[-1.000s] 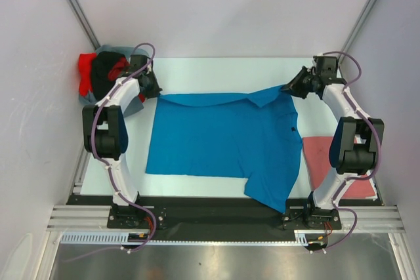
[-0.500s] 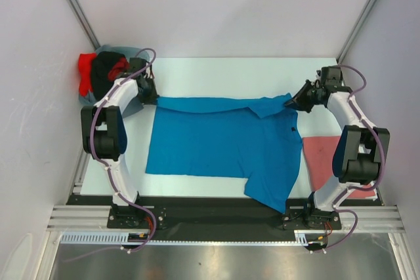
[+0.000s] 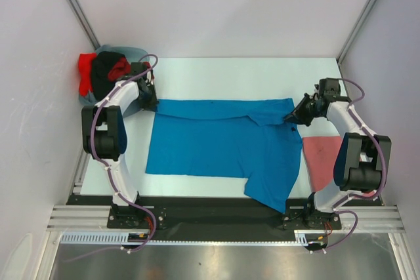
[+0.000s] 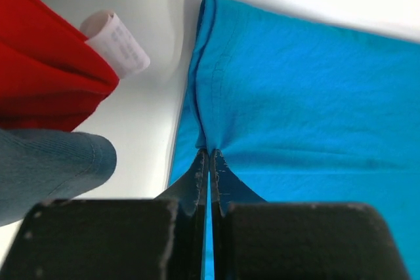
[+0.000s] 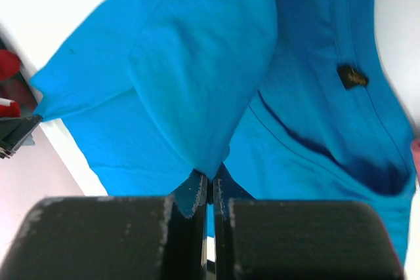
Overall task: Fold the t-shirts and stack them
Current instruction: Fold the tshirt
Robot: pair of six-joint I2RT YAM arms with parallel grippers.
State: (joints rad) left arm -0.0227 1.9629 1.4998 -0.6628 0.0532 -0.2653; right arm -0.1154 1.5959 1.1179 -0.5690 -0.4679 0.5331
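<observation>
Ben: Both grippers have come back toward the arm bases over the last second, the right gripper [image 3: 291, 117] farther than the left gripper [image 3: 151, 101]. The far edge of the blue shirt [image 3: 216, 139] has come with them and now runs nearly straight across.

Ida: Are they gripping it?

Ben: Yes. Seen from the left wrist, the left gripper [image 4: 209, 152] has its fingers pressed together on a pinch of the blue shirt [image 4: 308, 90], and the cloth puckers at the tips. The right gripper [image 5: 210, 175] is closed the same way on a fold of the blue shirt [image 5: 197, 63].

Ida: Where does the shirt lie from each one?

Ben: The left gripper holds the far left corner, and the cloth spreads to the right and back toward the bases. The right gripper holds the far right corner, where a flap is doubled over. The rest lies flat on the white table [image 3: 223, 73], with the near right part reaching past the table's near edge.

Ida: And the others?

Ben: A pinkish-red shirt [image 3: 323, 155] lies flat just beside the blue one, partly behind the right arm. In the far left corner, a red shirt [image 3: 85, 70], a black shirt [image 3: 104, 73] and a grey-blue shirt [image 3: 125, 52] are heaped together. The left wrist shows the red shirt [image 4: 39, 63] and grey-blue shirt [image 4: 46, 162] left of the fingers, across a bare strip of table, with a paper label [image 4: 118, 40] poking out.
</observation>
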